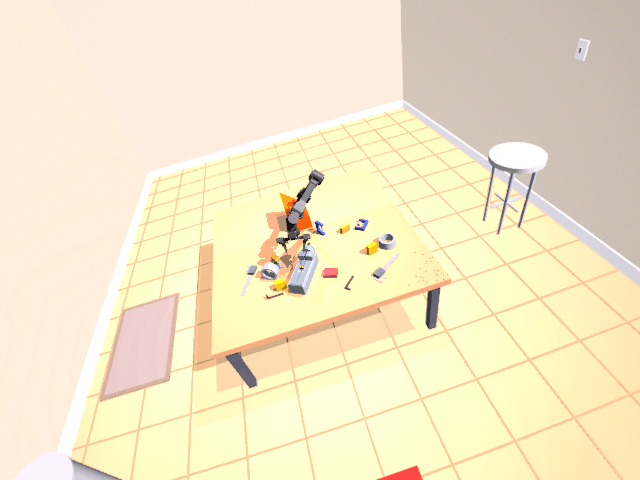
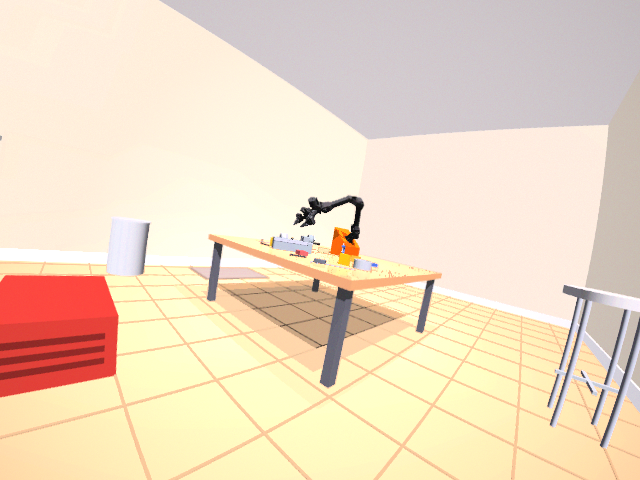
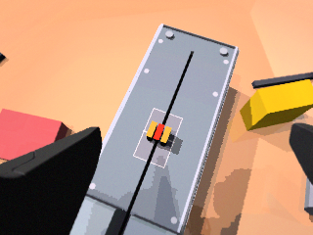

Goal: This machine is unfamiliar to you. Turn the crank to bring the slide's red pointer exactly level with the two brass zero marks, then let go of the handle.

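The machine (image 1: 303,273) (image 2: 289,242) (image 3: 196,98) is a long grey block with a black slot down its middle, lying on the table (image 1: 361,310). In the wrist view its red pointer (image 3: 159,132) sits between the two brass marks (image 3: 153,130) (image 3: 167,132), in line with them, on a pale slide (image 3: 147,149). My gripper (image 1: 293,239) (image 2: 302,219) (image 3: 193,134) is open and empty. It hangs well above the machine, looking down on it, touching nothing. The crank handle lies outside the wrist view and is too small to make out in the top and exterior views.
In the wrist view a yellow block (image 3: 279,105) lies right of the machine and a red block (image 3: 29,134) left of it. A tape roll (image 1: 270,270), more blocks and small tools lie scattered on the table. The arm's orange base (image 1: 305,217) stands behind.
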`<control>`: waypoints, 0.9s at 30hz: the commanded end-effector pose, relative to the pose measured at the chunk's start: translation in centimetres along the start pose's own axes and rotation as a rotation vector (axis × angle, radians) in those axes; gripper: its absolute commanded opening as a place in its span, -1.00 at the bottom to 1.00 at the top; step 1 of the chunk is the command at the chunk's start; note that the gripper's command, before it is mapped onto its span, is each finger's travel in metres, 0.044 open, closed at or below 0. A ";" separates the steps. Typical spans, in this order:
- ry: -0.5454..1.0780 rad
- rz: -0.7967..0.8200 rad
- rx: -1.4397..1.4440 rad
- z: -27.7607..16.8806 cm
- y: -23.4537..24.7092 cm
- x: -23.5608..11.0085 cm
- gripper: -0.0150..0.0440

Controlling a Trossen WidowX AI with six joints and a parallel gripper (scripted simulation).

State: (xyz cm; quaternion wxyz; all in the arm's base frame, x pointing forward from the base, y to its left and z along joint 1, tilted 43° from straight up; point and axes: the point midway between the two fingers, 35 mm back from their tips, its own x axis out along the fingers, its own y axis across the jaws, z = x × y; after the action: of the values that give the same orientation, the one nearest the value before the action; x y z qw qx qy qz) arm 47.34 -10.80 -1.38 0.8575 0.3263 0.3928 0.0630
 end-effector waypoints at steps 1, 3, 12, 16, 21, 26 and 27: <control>0.023 0.001 0.010 -2.3 0.1 1.9 1.00; 0.023 0.001 0.010 -2.3 0.1 1.9 1.00; 0.023 0.001 0.010 -2.3 0.1 1.9 1.00; 0.023 0.001 0.010 -2.3 0.1 1.9 1.00; 0.023 0.001 0.010 -2.3 0.1 1.9 1.00; 0.023 0.001 0.010 -2.3 0.1 1.9 0.73; 0.023 0.001 0.010 -2.3 0.1 1.9 0.64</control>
State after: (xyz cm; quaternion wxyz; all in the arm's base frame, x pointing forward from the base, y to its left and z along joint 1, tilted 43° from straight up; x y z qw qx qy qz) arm 46.95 -8.87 -3.62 0.8515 0.3293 0.4027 0.0666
